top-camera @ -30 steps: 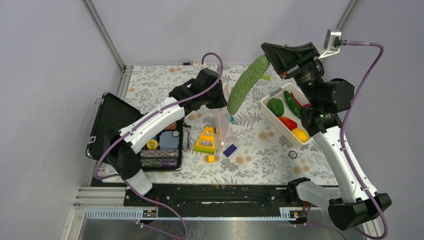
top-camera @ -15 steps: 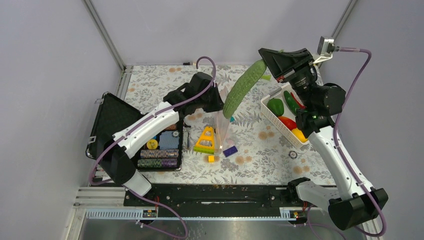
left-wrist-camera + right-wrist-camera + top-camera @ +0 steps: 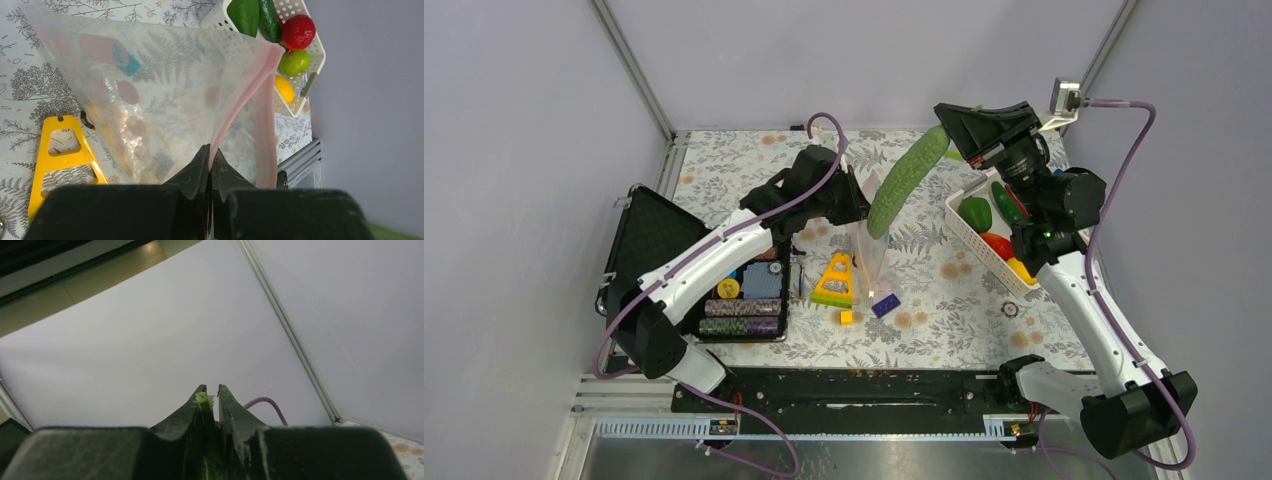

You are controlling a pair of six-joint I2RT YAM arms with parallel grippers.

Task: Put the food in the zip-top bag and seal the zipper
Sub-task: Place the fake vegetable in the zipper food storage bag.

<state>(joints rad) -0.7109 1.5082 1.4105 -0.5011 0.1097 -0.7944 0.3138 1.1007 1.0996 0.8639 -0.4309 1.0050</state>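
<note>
My left gripper (image 3: pixel 856 206) is shut on the pinkish-red zipper strip (image 3: pixel 235 112) at the mouth of the clear zip-top bag (image 3: pixel 870 255), holding it up so the mouth gapes; the bag (image 3: pixel 165 85) hangs down to the table. My right gripper (image 3: pixel 956 138) is shut on the stem end (image 3: pixel 202 400) of the long green cucumber (image 3: pixel 904 182). The cucumber hangs slanted, its lower end just over the bag's mouth. A green pepper (image 3: pixel 975 212), red fruit (image 3: pixel 998 244) and yellow fruit (image 3: pixel 1022 268) lie in the white basket (image 3: pixel 972 244).
A yellow triangular toy (image 3: pixel 836 280), a blue brick (image 3: pixel 884 303) and a small yellow block (image 3: pixel 847 317) lie in front of the bag. An open black case of chips (image 3: pixel 744 292) sits at the left. The basket (image 3: pixel 316 50) is right of the bag.
My right gripper has moved the cucumber slightly left and a little down, keeping its lower end over the bag's mouth. My left arm has shifted slightly left, still holding the bag.
</note>
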